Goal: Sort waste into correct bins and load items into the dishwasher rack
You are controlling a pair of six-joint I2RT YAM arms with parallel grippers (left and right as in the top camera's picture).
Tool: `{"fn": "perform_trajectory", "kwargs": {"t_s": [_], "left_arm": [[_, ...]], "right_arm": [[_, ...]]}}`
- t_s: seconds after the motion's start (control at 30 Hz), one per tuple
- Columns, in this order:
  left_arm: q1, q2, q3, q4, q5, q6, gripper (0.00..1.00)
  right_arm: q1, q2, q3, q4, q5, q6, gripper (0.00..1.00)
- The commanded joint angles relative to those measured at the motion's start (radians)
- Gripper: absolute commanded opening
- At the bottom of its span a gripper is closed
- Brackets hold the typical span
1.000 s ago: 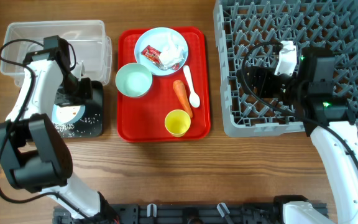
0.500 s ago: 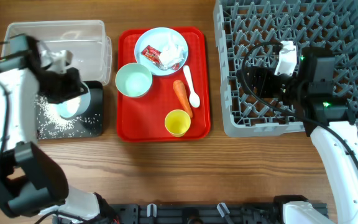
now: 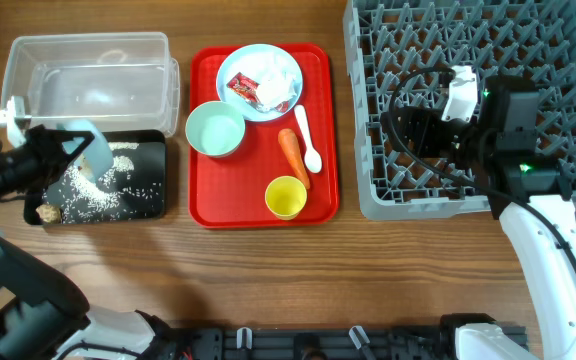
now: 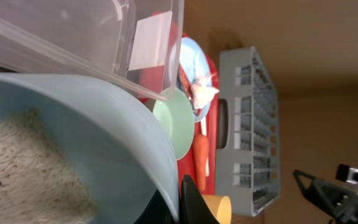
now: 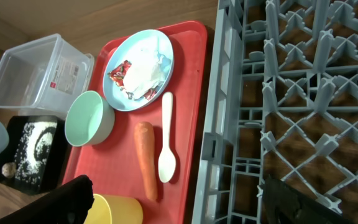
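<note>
left gripper [image 3: 56, 153] pinches a tilted blue bowl [image 3: 80, 140] over the rice [image 3: 88, 197] in the black tray [image 3: 158, 150]; right gripper [image 3: 415, 130] hangs spread above the rack [image 3: 568, 60].

The serving tray [image 3: 218, 195] is red. The plate [image 3: 243, 62] is pale blue, the mint bowl [image 3: 215, 130] a soft green, the carrot [image 3: 292, 152] orange, the spoon [image 3: 306, 135] white and the cup [image 3: 286, 197] yellow. The snack wrapper [image 3: 241, 89] is red, the tissue [image 3: 278, 85] white. White rice [image 3: 88, 198] speckles the black tray [image 3: 156, 145], with a brown lump [image 3: 47, 213]. The pale blue bowl [image 3: 80, 140] also shows white rice. The tub [image 3: 88, 70] is clear, the dishwasher rack [image 3: 366, 150] a grey grid, and the counter [image 3: 268, 290] brown wood grain.
</note>
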Motion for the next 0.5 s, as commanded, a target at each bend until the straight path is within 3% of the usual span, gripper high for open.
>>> {"fn": "perform_trajectory", "kwargs": {"t_s": [0.0,0.23,0.47], "left_arm": [[0.024,0.057,-0.051,0.026,0.191,0.078,0.04],[0.027,0.144,-0.057,0.016,0.379,0.096,0.04],[0.027,0.161,-0.057,-0.045,0.453,0.094,0.04]], "right_arm": [[0.003,0.013,0.008,0.0,-0.002,0.016,0.89],[0.003,0.013,0.008,-0.011,-0.002,0.016,0.9],[0.003,0.013,0.008,-0.041,-0.001,0.015,0.9]]}}
